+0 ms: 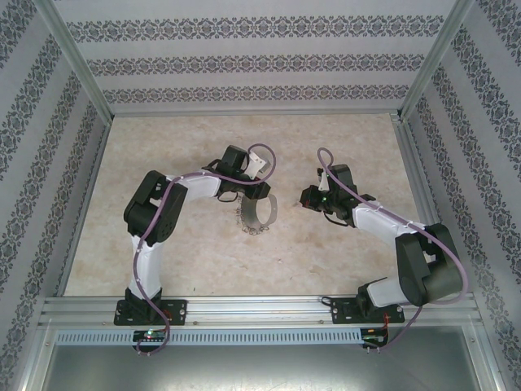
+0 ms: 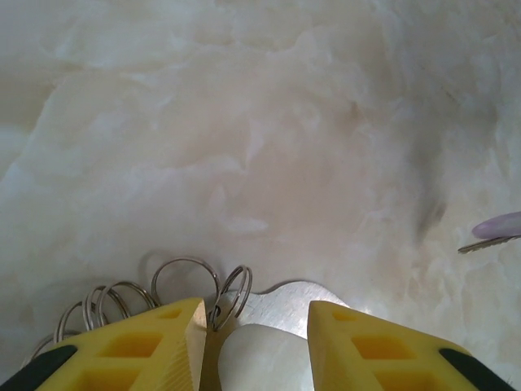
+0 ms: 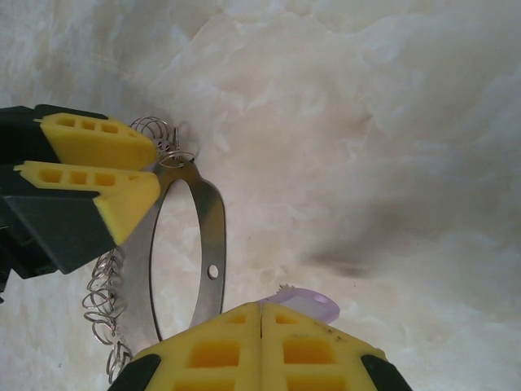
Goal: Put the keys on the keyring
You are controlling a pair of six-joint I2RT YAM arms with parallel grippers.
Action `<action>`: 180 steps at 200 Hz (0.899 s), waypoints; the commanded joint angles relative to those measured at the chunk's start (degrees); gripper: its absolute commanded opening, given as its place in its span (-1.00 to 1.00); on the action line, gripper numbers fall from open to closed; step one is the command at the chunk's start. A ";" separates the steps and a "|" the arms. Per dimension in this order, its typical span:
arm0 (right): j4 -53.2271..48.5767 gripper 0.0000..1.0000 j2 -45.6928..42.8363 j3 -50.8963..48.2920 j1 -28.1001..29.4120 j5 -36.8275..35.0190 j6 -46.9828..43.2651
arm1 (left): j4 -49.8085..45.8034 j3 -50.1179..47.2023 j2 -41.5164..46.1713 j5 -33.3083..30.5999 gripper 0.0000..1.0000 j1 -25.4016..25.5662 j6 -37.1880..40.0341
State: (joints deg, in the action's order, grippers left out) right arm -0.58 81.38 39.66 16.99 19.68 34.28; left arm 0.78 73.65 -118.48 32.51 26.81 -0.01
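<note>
Key mostly hidden behind right gripper; keyring partly hidden.

Keyring: brushed grey metal, shiny wire loops. Key: glossy lilac plastic head. Table: matt marbled.

The keyring — a broad grey metal hoop, small wire rings strung along its rim — lies flat; the lilac-headed key is held up in the right gripper.
</note>
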 commanded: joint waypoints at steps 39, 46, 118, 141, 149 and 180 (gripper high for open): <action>0.71 -1.00 0.45 1.30 -0.32 0.87 -0.49 | -0.13 0.96 -1.45 -1.56 -0.29 -0.65 1.08; 0.80 -1.00 0.43 1.21 -0.37 0.87 -0.47 | 0.04 0.88 -1.57 -1.63 -0.30 -0.65 0.98; 1.00 -1.00 0.29 1.06 -0.33 0.84 -0.52 | 2.15 1.32 -2.81 -3.57 -0.41 -0.53 -0.08; 1.04 -1.00 0.50 1.12 -0.30 0.84 -0.52 | 2.90 1.54 -2.90 -3.17 -0.42 -0.36 -0.65; 0.99 -1.00 0.57 1.12 -0.36 0.85 -0.53 | 3.00 1.66 -2.77 -3.12 -0.42 -0.14 -0.74; 1.10 -1.00 0.58 1.04 -0.38 0.88 -0.37 | 3.09 1.93 -2.64 -2.89 -0.36 0.43 -0.70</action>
State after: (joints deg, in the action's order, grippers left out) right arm -0.60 81.49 39.66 16.99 20.03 34.28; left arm 2.22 74.04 -120.31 29.76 26.89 -0.38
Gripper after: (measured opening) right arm 0.050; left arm 0.307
